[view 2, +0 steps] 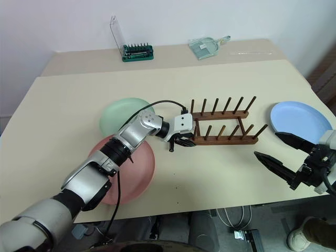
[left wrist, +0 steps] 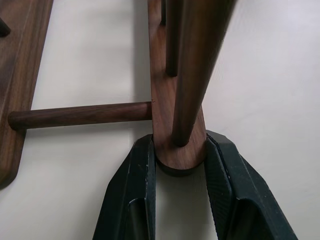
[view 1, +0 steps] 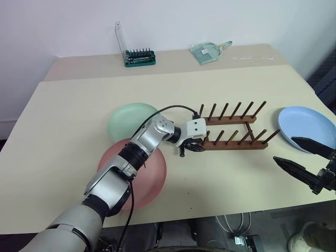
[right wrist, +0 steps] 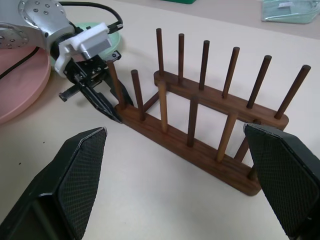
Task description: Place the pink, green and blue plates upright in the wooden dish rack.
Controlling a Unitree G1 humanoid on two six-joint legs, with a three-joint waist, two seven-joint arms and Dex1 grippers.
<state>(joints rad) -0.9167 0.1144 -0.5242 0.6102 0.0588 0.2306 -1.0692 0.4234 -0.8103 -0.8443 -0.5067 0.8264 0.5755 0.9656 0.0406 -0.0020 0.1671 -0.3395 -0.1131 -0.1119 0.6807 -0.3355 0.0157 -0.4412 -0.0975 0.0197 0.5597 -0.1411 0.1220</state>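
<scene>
A: Nearest us, our right gripper (view 2: 283, 157) hangs with its fingers spread wide, holding nothing, beside the blue plate (view 1: 307, 126) at the bench (view 1: 63, 136) edge.

B: And the pink plate (view 1: 149, 178) lies flat under our left arm, the green plate (view 1: 126, 119) just behind it (partly overlapped by the pink).

A: Further in, our left gripper (left wrist: 180, 165) has its fingers closed on the end of the near rail of the wooden dish rack (view 1: 233, 128).

B: No plate is racked yet. If we drag that rail, the rack could skew or tip, since it looks light.

A: Beyond it, the screwdriver-bit holder (view 1: 139, 56) sits well clear.
</scene>
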